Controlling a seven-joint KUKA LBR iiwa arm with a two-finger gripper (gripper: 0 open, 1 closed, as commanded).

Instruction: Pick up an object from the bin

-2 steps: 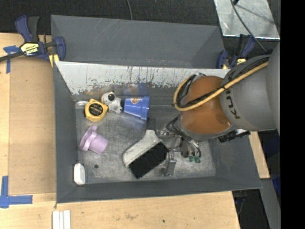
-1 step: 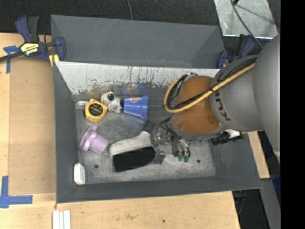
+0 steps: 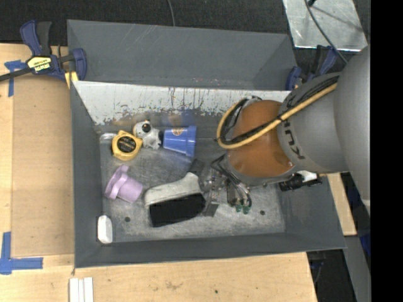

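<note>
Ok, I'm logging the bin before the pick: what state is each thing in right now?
gripper: low in the bin, right of centre.
black-and-white block: lying flat, its right end beside the gripper.
blue cup: on its side, near the back wall.
yellow tape measure: lying flat, left of the blue cup.
lilac cup: tipped over, on the left.
small white piece: lying in the front left corner.
</note>
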